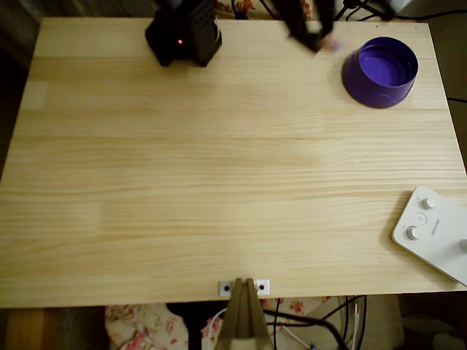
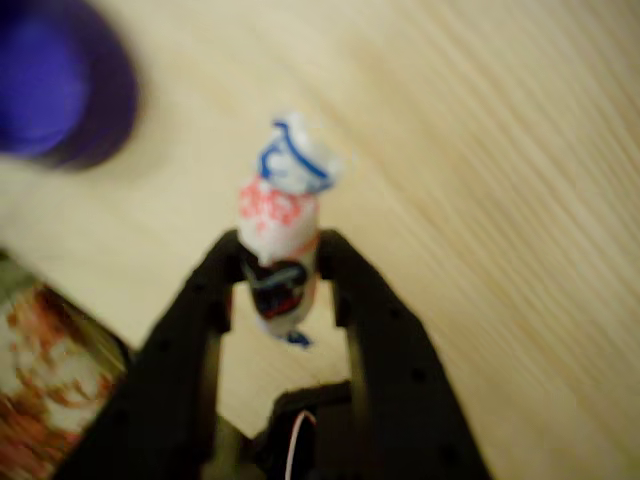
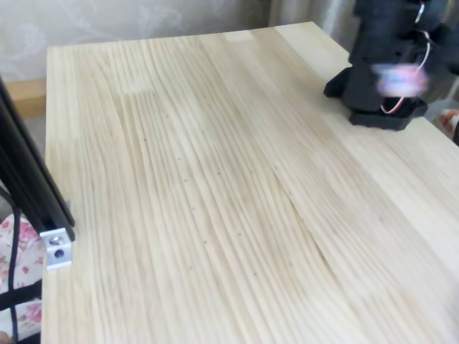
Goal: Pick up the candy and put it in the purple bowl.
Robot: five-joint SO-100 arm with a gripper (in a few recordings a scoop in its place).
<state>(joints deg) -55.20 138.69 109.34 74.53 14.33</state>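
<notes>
In the wrist view my black gripper [image 2: 280, 255] is shut on the candy [image 2: 282, 212], a pinkish-white wrapped sweet whose blue-edged twisted end sticks out past the fingertips. It hangs above the wooden table. The purple bowl [image 2: 60, 85] lies blurred at the upper left of that view. From overhead, the gripper [image 1: 315, 40] hovers near the table's far edge with the candy [image 1: 333, 45] a pink smear just left of the purple bowl [image 1: 380, 71]. In the fixed view the candy [image 3: 398, 78] is a pale pink blur in front of the arm.
The arm's black base [image 1: 182, 33] stands at the far edge, left of the gripper; the fixed view has it [image 3: 380, 100] at the right. A white box with knobs [image 1: 434, 233] sits at the near right corner. A metal bracket [image 1: 244, 286] clamps the front edge.
</notes>
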